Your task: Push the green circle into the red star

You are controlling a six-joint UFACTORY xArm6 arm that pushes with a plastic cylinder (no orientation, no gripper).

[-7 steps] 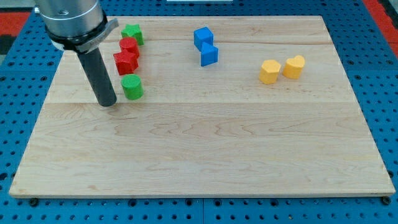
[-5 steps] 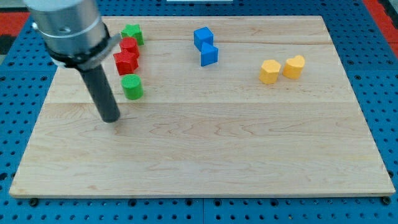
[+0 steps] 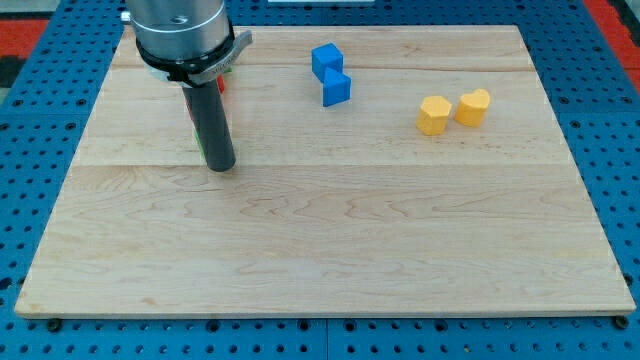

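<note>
My tip (image 3: 221, 166) rests on the board at the view's upper left, just below where the green circle stands. The rod and the arm's head cover most of the green circle and the red star. Only a thin green sliver of the circle (image 3: 200, 147) shows at the rod's left edge. A thin red sliver (image 3: 191, 108) shows just above it, and I cannot tell if it belongs to the star. I cannot tell whether the tip touches the green circle. The other red and green blocks near the top left are partly hidden behind the arm's head.
Two blue blocks (image 3: 326, 58) (image 3: 336, 88) touch each other at the top middle. Two yellow blocks (image 3: 433, 115) (image 3: 473, 106) sit side by side at the right. The wooden board (image 3: 330, 250) lies on a blue pegboard.
My tip moved from the left of the green circle down toward the view's bottom, then right. It now stands just below the circle, and the arm partly covers the red and green blocks.
</note>
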